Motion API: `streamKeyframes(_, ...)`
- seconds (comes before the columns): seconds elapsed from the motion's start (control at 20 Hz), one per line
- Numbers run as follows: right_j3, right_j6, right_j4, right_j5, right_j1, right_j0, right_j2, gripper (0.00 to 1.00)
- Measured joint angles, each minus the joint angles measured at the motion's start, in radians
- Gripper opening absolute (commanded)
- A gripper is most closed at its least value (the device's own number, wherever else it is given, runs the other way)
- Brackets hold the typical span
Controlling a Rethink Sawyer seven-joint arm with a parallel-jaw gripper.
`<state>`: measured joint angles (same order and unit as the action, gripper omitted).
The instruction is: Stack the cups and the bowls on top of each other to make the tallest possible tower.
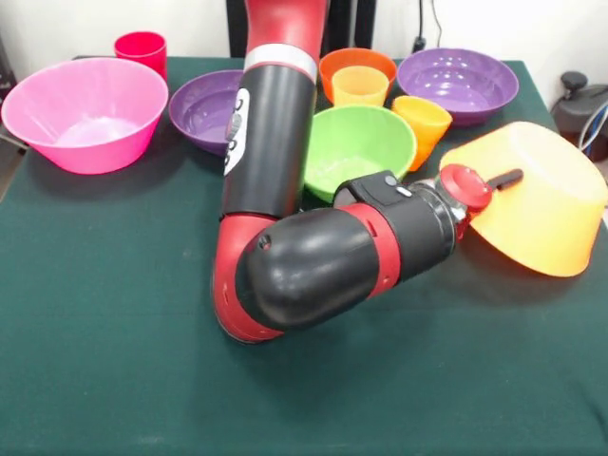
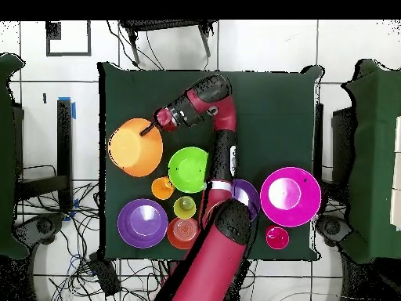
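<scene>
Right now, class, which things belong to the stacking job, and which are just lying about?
Job: pink bowl, big orange bowl, green bowl, purple bowls, small orange-red bowl, red cup, yellow cup, orange cup.
Lying about: floor cables, blue tape.

We take this for a robotics lab. A red and black robot arm (image 1: 285, 190) works over a square table covered in dark green cloth (image 1: 114, 313), on a pale tiled floor with dark seams (image 2: 266, 43). Loose black cables (image 2: 78, 227) trail over that floor beside the table, and strips of blue tape (image 2: 72, 106) mark it.
</scene>
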<state>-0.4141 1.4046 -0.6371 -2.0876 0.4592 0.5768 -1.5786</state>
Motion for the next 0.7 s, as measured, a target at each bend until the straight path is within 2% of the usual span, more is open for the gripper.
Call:
streamKeyframes(0.1, -0.031, 0.0, 0.022, 0.074, 0.0, 0.019, 0.016, 1.0)
streamKeyframes(0.3, -0.15, 0.0, 0.045, 0.387, -0.008, 0.099, 0.092, 1.0)
streamKeyframes(0.5, -0.26, 0.002, 0.052, 0.622, -0.033, 0.153, 0.166, 1.0)
streamKeyframes(0.7, -0.376, 0.002, 0.053, 0.769, -0.088, 0.173, 0.234, 1.0)
